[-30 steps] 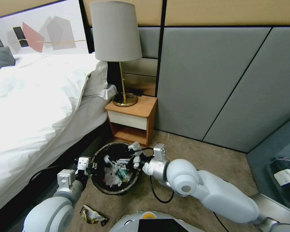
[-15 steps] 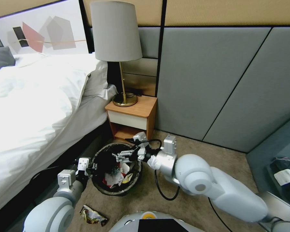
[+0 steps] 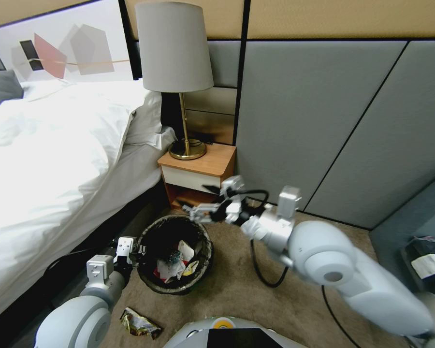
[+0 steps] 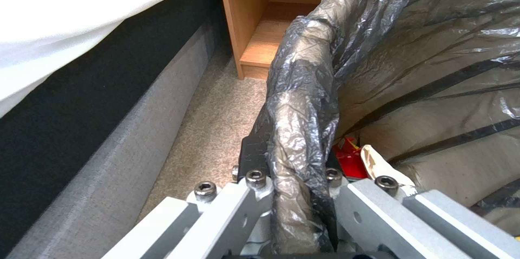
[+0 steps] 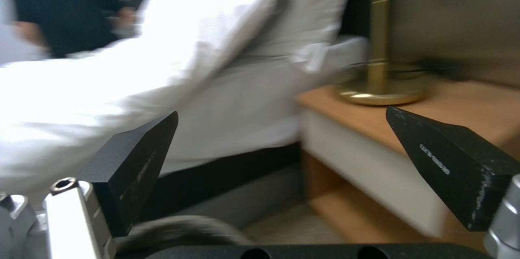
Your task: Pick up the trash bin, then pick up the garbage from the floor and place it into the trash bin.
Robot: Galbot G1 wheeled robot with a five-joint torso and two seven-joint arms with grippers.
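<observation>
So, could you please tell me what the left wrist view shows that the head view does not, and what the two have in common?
Left wrist view alone: a close-up of the left gripper with its fingers clamped on the trash bin rim, one inside and one outside.

Head view alone: the right gripper open and empty above the far rim, a crumpled wrapper on the carpet and the lamp.

Both: the left gripper on the bag-lined bin, garbage inside it, the nightstand and the bed.

No legible text, label or number anywhere
</observation>
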